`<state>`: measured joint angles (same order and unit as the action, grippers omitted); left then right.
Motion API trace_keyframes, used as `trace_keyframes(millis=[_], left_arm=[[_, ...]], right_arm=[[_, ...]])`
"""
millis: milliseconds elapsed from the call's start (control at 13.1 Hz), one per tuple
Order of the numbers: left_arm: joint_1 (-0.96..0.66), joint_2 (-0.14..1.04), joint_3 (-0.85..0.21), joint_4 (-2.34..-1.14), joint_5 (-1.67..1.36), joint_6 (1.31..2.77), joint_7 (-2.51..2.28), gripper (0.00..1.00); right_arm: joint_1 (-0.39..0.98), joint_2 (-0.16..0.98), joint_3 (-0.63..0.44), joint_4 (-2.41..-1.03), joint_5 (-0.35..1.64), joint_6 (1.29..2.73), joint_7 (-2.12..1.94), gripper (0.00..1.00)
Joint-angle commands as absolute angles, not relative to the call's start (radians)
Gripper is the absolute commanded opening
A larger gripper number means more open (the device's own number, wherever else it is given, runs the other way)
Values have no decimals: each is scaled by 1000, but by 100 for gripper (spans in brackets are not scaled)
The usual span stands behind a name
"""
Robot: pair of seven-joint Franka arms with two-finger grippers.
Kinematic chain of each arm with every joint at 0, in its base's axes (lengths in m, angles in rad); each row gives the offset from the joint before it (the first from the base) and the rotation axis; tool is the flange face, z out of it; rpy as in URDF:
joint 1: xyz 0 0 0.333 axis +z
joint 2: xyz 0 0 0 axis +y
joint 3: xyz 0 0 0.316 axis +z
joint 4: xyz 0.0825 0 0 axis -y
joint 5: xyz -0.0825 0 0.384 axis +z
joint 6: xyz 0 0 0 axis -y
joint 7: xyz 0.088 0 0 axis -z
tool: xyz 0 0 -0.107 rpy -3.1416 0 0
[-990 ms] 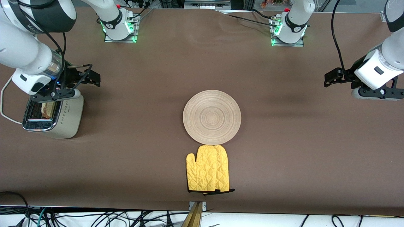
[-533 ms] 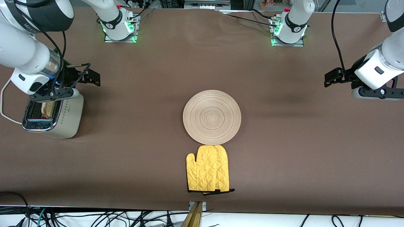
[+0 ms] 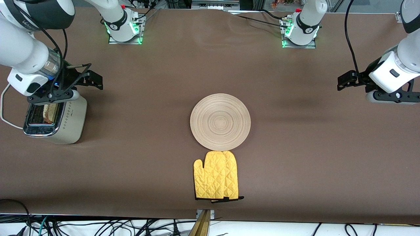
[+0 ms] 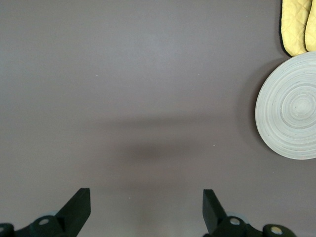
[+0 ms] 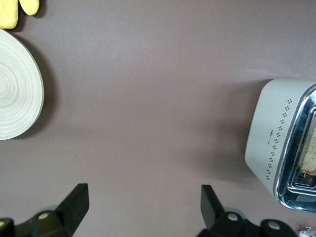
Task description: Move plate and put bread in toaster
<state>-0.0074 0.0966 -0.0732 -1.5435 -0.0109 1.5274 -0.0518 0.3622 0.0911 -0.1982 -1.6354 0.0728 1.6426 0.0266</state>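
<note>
The counter [image 3: 295, 157] was a wide brown sheet with few things on it. The toaster [image 3: 69, 121] stood at the right arm's end, chrome top up, and the bread [image 3: 49, 113] sat down in one slot, its crusted edge showing. The plate [image 3: 220, 121] lay flat mid-counter, bare, and the mitt [image 3: 216, 175] lay just beside its rim, nearer the front camera.

The right gripper [image 3: 87, 80] hung over the counter beside the toaster, its fingers spread wide and holding nothing. The left gripper [image 3: 349, 80] waited over the bare counter at the left arm's end, likewise wide apart and empty.

Judged from this, both halves of the task looked still to be done. The plate, being wood, would probably feel stiff and fairly light; its low rim is the only place to pinch it, and a thin edge like that could slip. The bread would likely be soft and crumbly, best taken lightly across its flat faces. The toaster's chrome looked slick.
</note>
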Motion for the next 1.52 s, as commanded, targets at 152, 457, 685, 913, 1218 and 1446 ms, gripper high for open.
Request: trace_keyframes(millis=[152,457,685,913,1218,1446], left_arm=[[-11,104,-78,-1516,3,1503,-64,100],[-11,103,-77,-1514,2,1503,-64,100],[-12,104,-80,-1514,3,1503,-67,100],[-14,104,-80,-1514,5,1503,-77,100],[-14,104,-78,-1514,5,1503,-77,100],[-12,103,-80,-1514,3,1503,-77,100]], right_arm=[[356,45,-195,-1695,87,1674,11,100],[356,37,-195,-1703,81,1692,2,100],[356,38,-195,-1703,78,1701,2,100],[356,37,-195,-1704,78,1701,2,100],[356,37,-195,-1704,78,1701,2,100],[356,37,-195,-1703,68,1697,2,100]])
